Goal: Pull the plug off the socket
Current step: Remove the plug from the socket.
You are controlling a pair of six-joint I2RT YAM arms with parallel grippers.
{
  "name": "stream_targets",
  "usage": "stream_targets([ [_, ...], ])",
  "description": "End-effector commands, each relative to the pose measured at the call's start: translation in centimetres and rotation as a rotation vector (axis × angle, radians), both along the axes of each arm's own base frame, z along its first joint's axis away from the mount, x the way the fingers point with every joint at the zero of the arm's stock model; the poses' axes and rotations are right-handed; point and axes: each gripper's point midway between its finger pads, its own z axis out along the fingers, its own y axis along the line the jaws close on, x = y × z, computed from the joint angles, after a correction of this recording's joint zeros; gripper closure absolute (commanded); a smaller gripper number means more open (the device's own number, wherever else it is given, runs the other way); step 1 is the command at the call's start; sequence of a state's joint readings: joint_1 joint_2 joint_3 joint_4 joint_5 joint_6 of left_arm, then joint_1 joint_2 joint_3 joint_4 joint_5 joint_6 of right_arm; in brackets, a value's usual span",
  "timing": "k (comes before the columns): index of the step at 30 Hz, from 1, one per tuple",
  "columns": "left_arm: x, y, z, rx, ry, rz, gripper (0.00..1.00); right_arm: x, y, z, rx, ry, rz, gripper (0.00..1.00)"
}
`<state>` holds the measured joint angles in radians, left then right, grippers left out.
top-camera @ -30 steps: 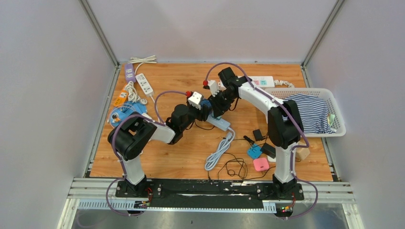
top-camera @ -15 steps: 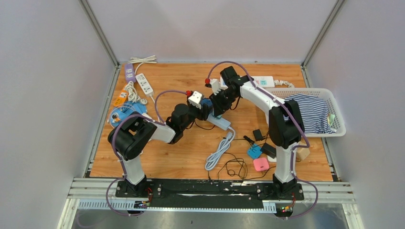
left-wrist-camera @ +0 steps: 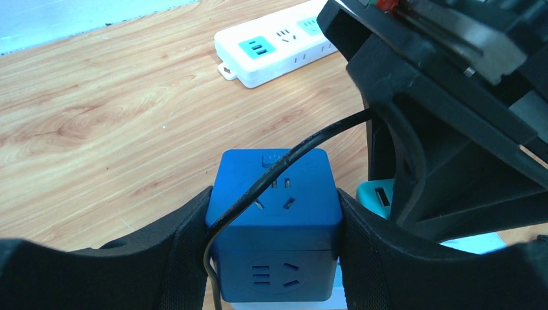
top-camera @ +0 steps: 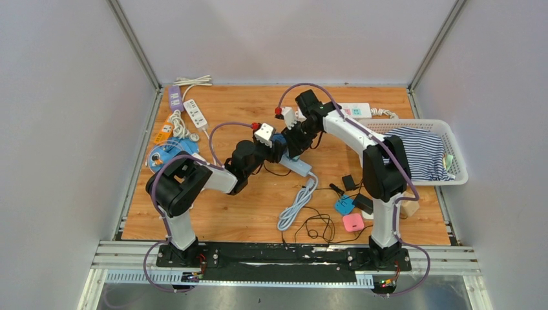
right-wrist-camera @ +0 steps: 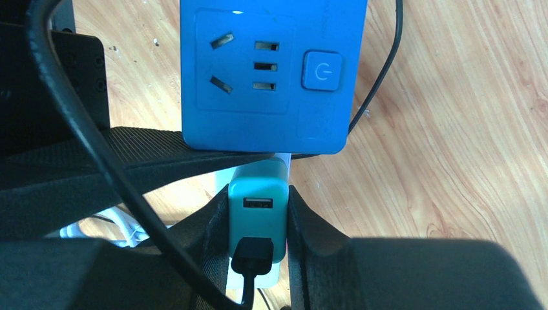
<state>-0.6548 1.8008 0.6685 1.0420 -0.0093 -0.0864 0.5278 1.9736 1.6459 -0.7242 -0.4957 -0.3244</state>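
Observation:
In the left wrist view, my left gripper [left-wrist-camera: 274, 216] is shut on a blue cube socket [left-wrist-camera: 279, 194], one finger on each side. A black cable [left-wrist-camera: 258, 187] lies across the cube's top. Right beside the cube, my right gripper [right-wrist-camera: 257, 216] is shut on a teal USB plug [right-wrist-camera: 257, 206] with a black cable end [right-wrist-camera: 252, 257] in its lower port. The plug stands over a pale blue power strip [top-camera: 298, 166]; whether its pins are still in I cannot tell. From above, both grippers [top-camera: 274, 150] [top-camera: 294, 143] meet at the table's middle.
A white power strip [left-wrist-camera: 278, 45] lies at the back of the table. A basket [top-camera: 457, 161] with striped cloth stands on the right. Small chargers [top-camera: 352, 206] and loose cables [top-camera: 297, 203] lie in front, and more power strips [top-camera: 184, 116] sit at the back left.

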Motion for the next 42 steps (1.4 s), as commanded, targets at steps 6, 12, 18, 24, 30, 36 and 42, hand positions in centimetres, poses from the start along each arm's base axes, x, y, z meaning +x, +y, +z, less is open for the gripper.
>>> stream_targets([
  [6, -3.3, -1.6, -5.2, 0.106, 0.137, -0.130, 1.00, 2.8, 3.0, 7.8, 0.187, -0.195, 0.016, 1.00],
  [12, -3.3, -1.7, -5.1, 0.105, 0.136, -0.134, 1.00, -0.8, 5.0, 11.0, 0.512, -0.002, 0.181, 1.00],
  [18, -3.3, -1.6, -5.1, 0.106, 0.135, -0.131, 1.00, 0.8, 4.2, 9.4, 0.344, -0.109, 0.110, 1.00],
  [24, -3.3, -1.6, -5.1, 0.105, 0.136, -0.130, 1.00, 1.0, 3.2, 8.6, 0.274, -0.157, 0.145, 1.00],
  [30, -3.1, -1.4, -4.9, 0.090, 0.142, -0.114, 0.96, 1.7, 1.5, 6.5, 0.154, -0.201, 0.161, 1.00],
  [36, -3.0, -1.0, -4.7, 0.055, 0.167, -0.098, 0.42, 1.9, 1.4, 6.1, 0.141, -0.203, 0.155, 1.00],
  [42, -3.5, -1.4, -4.3, 0.045, 0.181, -0.125, 0.23, 1.8, 1.6, 5.5, 0.137, -0.192, 0.164, 1.00],
])
